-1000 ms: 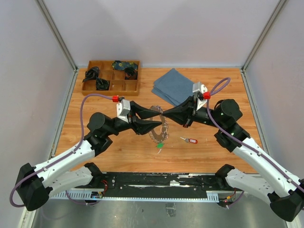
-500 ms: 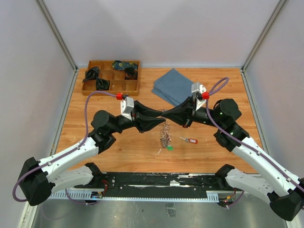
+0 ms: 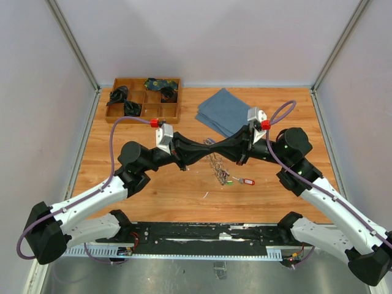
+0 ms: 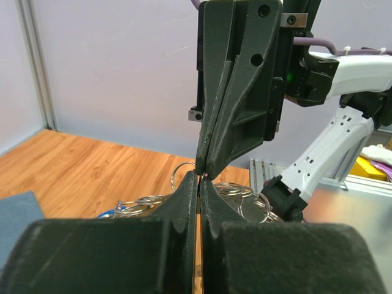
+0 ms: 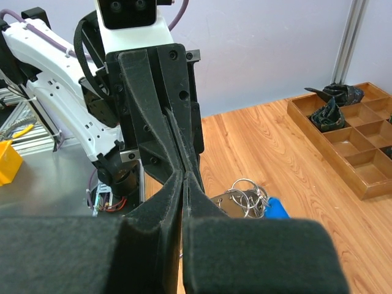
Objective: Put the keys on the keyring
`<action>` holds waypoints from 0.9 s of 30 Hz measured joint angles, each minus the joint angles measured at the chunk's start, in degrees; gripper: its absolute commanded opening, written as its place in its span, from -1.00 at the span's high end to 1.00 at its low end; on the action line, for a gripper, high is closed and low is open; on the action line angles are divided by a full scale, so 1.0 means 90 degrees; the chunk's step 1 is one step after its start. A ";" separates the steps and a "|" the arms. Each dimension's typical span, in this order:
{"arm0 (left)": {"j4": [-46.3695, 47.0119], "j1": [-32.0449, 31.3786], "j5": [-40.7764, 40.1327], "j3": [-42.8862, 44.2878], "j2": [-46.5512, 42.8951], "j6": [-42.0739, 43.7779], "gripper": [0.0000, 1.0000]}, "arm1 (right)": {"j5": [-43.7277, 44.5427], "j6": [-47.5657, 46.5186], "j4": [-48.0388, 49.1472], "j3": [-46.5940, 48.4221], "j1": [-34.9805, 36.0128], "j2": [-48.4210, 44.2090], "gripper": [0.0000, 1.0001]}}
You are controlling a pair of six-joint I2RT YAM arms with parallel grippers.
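Above the middle of the table, my left gripper [image 3: 207, 146] and my right gripper [image 3: 215, 147] meet tip to tip. Both are shut on the top of the keyring [image 3: 215, 166], which dangles below them as a silvery bunch of keys with a green tag [image 3: 229, 180] at its low end. The left wrist view has my left gripper [image 4: 200, 177] pinching the ring wire against the right arm's fingers [image 4: 236, 104], with rings [image 4: 251, 199] behind. My right gripper [image 5: 184, 176] shows the same pinch, rings [image 5: 248, 195] and a blue tag [image 5: 277, 207] beyond. One loose key with a red tag [image 3: 245, 181] lies on the table.
A wooden compartment tray [image 3: 142, 120] holding dark bundles stands at the back left, also in the right wrist view as the tray [image 5: 331, 156]. A folded blue cloth [image 3: 223, 110] lies at the back centre. Grey walls enclose the table on three sides.
My left gripper has moved right and closed on the keyring at the right gripper's tips. The ring has collapsed from a wreath into a narrow hanging bunch, its low end swinging right.
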 measured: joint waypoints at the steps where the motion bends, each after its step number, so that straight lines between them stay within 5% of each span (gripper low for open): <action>1: -0.0029 0.0000 0.0002 0.0007 0.0000 0.0010 0.99 | 0.0002 -0.0049 -0.0058 0.0002 0.0000 -0.0024 0.79; 5: -0.0427 -0.0039 0.0024 0.0073 -0.0015 0.0209 0.99 | 0.0041 -0.0476 -0.0675 0.0112 0.0005 -0.0168 0.44; 13: -0.1472 -0.0041 0.0087 0.0083 -0.0308 0.0680 0.99 | 0.0418 -0.1843 -0.2072 0.0432 0.0005 -0.0869 0.26; 27: -0.1644 -0.0041 0.0988 0.0083 -0.0517 0.0933 0.99 | 0.0408 -0.3320 -0.2229 -0.0418 0.0005 -0.1557 0.38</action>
